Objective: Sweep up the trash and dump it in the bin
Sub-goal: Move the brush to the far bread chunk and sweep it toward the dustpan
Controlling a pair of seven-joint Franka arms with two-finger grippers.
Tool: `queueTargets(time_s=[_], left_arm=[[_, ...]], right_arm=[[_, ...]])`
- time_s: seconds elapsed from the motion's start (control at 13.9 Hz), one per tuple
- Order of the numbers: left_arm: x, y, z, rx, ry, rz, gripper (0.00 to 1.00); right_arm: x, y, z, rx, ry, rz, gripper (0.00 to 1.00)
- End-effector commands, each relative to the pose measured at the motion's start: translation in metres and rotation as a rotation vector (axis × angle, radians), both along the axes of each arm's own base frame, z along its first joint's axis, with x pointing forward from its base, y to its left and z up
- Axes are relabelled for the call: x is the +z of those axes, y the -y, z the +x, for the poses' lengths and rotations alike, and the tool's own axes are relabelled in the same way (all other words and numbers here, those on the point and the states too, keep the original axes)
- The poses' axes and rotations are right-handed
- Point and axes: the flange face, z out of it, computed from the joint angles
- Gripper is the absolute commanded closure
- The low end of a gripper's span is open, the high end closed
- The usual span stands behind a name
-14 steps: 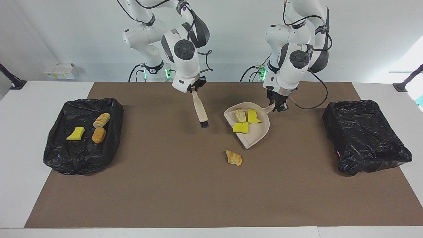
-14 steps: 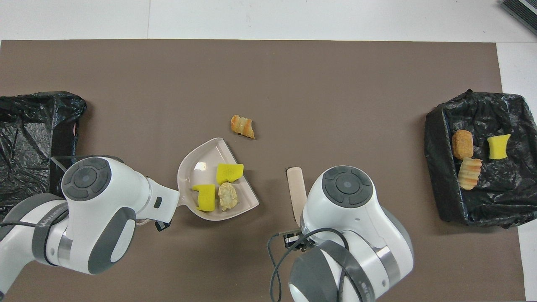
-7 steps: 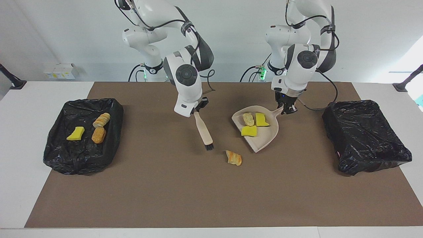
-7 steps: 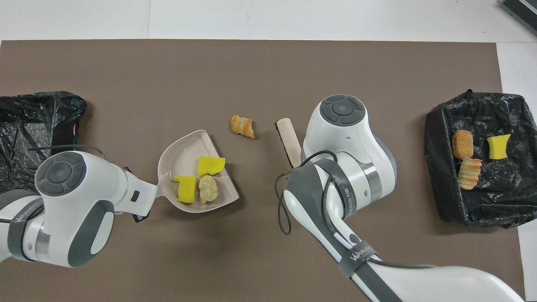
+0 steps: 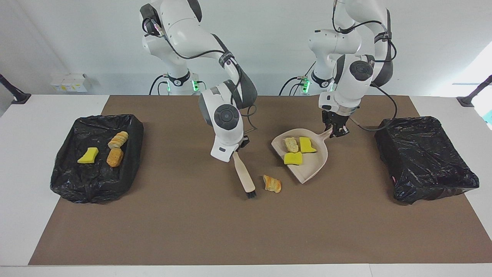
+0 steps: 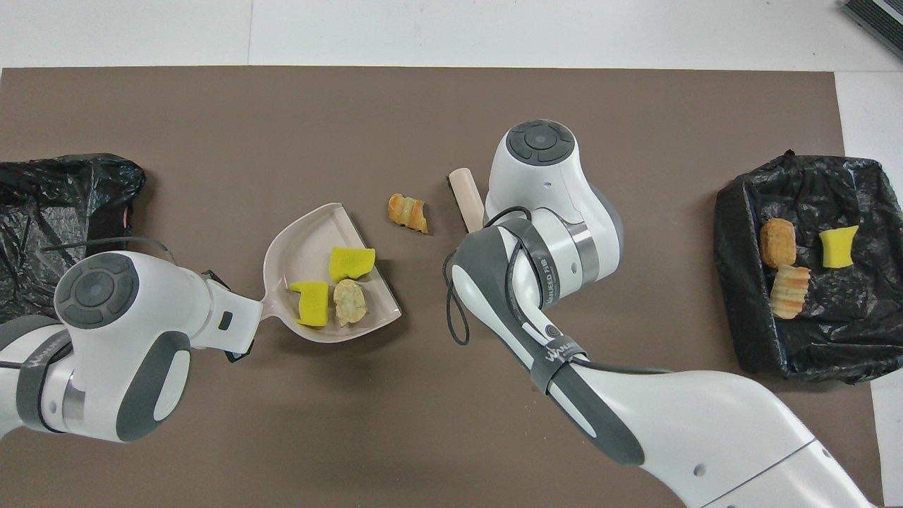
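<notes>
My right gripper [image 5: 239, 148] is shut on the handle of a beige brush [image 5: 245, 175]. Its black bristles [image 5: 251, 194] are down at the mat, just beside a loose bread chunk [image 5: 272, 183], toward the right arm's end. My left gripper [image 5: 338, 130] is shut on the handle of a beige dustpan [image 5: 309, 167], held low over the mat. The pan holds two yellow sponge pieces [image 5: 306, 145] [image 5: 293, 158] and a bread chunk [image 5: 291, 144]. Its open lip faces the loose chunk [image 6: 408, 212]. The brush handle [image 6: 467, 197] also shows in the overhead view.
A black-lined bin [image 5: 130, 161] at the right arm's end holds a yellow sponge [image 5: 88, 155] and two bread chunks [image 5: 118, 139] [image 5: 115, 157]. Another black-lined bin [image 5: 423, 157] stands at the left arm's end. A brown mat [image 5: 192, 231] covers the table.
My right arm has carried the brush away from the robots, bringing its bristles beside the loose chunk. My left gripper has shifted the dustpan slightly toward the left arm's end and farther out.
</notes>
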Motion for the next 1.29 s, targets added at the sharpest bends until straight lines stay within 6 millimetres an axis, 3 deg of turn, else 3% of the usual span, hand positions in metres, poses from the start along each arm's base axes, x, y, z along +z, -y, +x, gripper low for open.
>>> queueTargets(time_s=[0.0, 0.22, 0.36, 0.65, 0.79, 1.22], left_arm=[[-0.001, -0.009, 0.013, 0.029, 0.018, 0.002, 1.00], [0.006, -0.013, 0.038, 0.050, 0.041, -0.007, 1.00], [-0.008, -0.005, 0.046, 0.050, 0.020, -0.005, 1.00], [-0.012, -0.001, 0.045, 0.046, 0.004, 0.001, 1.00], [-0.025, 0.010, 0.047, 0.000, 0.000, 0.031, 1.00], [-0.023, 0.017, 0.046, -0.001, 0.012, 0.031, 1.00]], right_arm=[[0.009, -0.009, -0.001, 0.047, 0.011, 0.002, 1.00], [-0.011, -0.037, -0.015, 0.069, -0.010, -0.003, 1.00], [-0.012, -0.046, -0.020, 0.045, -0.012, -0.013, 1.00], [-0.009, -0.057, -0.027, 0.043, -0.020, 0.006, 1.00], [-0.008, -0.061, -0.029, 0.036, -0.027, 0.022, 1.00], [-0.010, -0.096, -0.051, 0.155, 0.004, 0.111, 1.00]])
